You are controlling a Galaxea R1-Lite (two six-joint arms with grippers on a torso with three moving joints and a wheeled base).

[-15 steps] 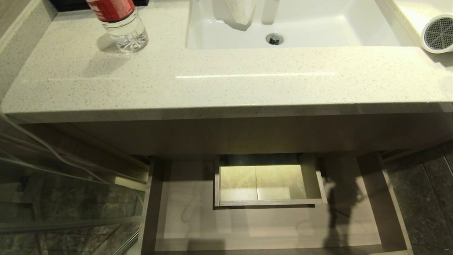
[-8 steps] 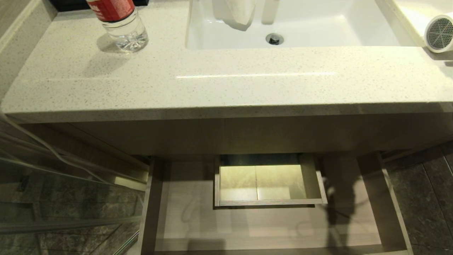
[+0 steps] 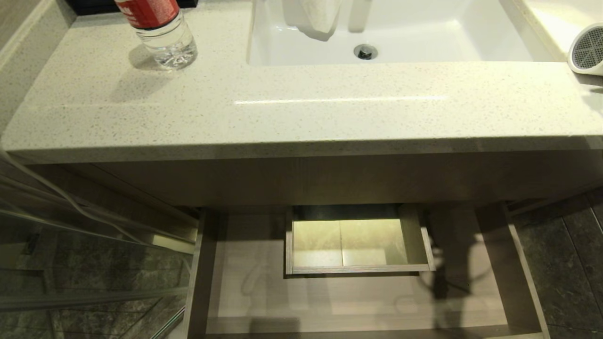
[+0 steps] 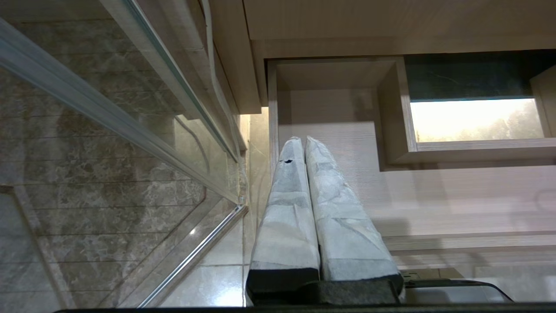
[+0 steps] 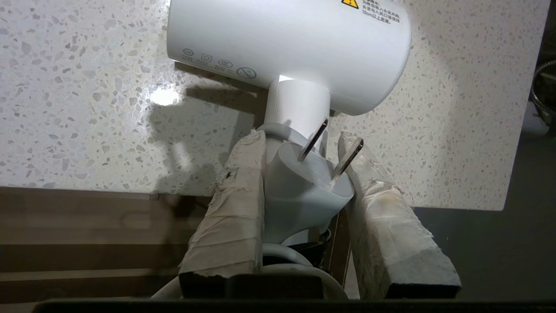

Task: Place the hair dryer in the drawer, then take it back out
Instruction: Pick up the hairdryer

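Note:
The white hair dryer (image 3: 589, 49) is over the stone counter (image 3: 282, 108) at the far right edge of the head view, grey mesh end facing me. In the right wrist view its barrel (image 5: 286, 43) is held just over the counter. My right gripper (image 5: 300, 139) is shut around its short handle and the white plug (image 5: 304, 187), with the bundled cord behind; this gripper is outside the head view. Below the counter the drawer (image 3: 330, 301) stands pulled out with nothing in it. My left gripper (image 4: 302, 141) hangs shut over the drawer's left side (image 4: 434, 200).
A clear bottle with a red label (image 3: 162, 33) stands at the counter's back left. The white sink (image 3: 424, 37) is set into the counter. A boxed cutout (image 3: 353, 245) rises at the drawer's back centre. A glass panel (image 3: 70, 263) stands left of the cabinet.
The hair dryer has shifted a little to the right, further toward the head view's edge. The shadow on the drawer's right side has moved with it.

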